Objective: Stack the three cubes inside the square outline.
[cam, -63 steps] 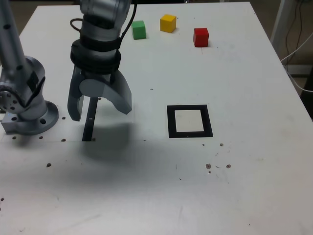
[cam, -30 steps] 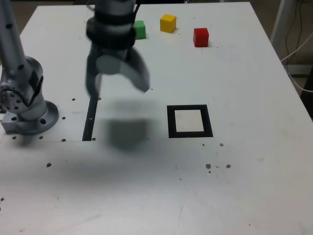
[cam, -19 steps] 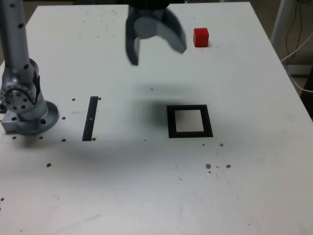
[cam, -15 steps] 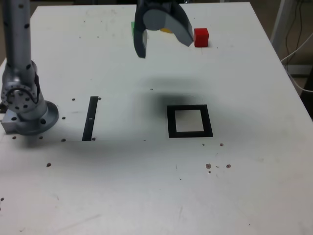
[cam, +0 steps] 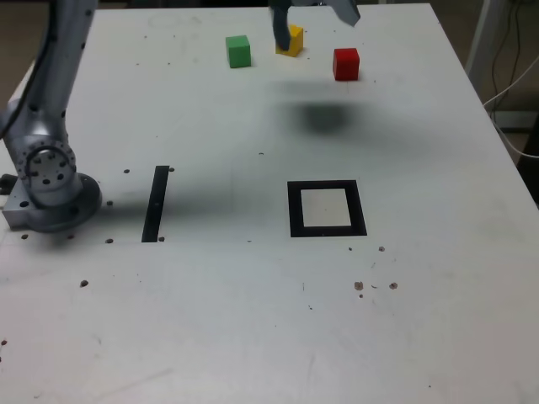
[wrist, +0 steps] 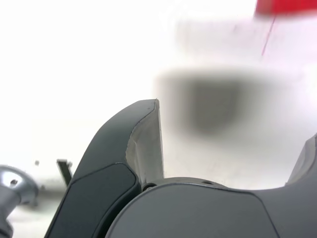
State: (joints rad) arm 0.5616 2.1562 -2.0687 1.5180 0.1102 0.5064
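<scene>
Swinging up from the near side of the counter [cam: 421, 320], my hand [cam: 310, 15] is now at the far edge, mostly out of the exterior view, fingers spread wide with nothing between them. One finger [cam: 280, 25] hangs in front of the yellow cube [cam: 293, 39]. Green cube [cam: 239, 50] sits to its left in that view, red cube [cam: 345, 64] to its right. Black square outline [cam: 327, 208] lies nearer, well apart, nothing on it.

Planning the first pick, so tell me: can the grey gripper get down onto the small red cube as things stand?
Probably yes. The grey gripper is open and empty above the table's far edge, the small red cube stands apart from the yellow cube, and nothing lies between them.
</scene>
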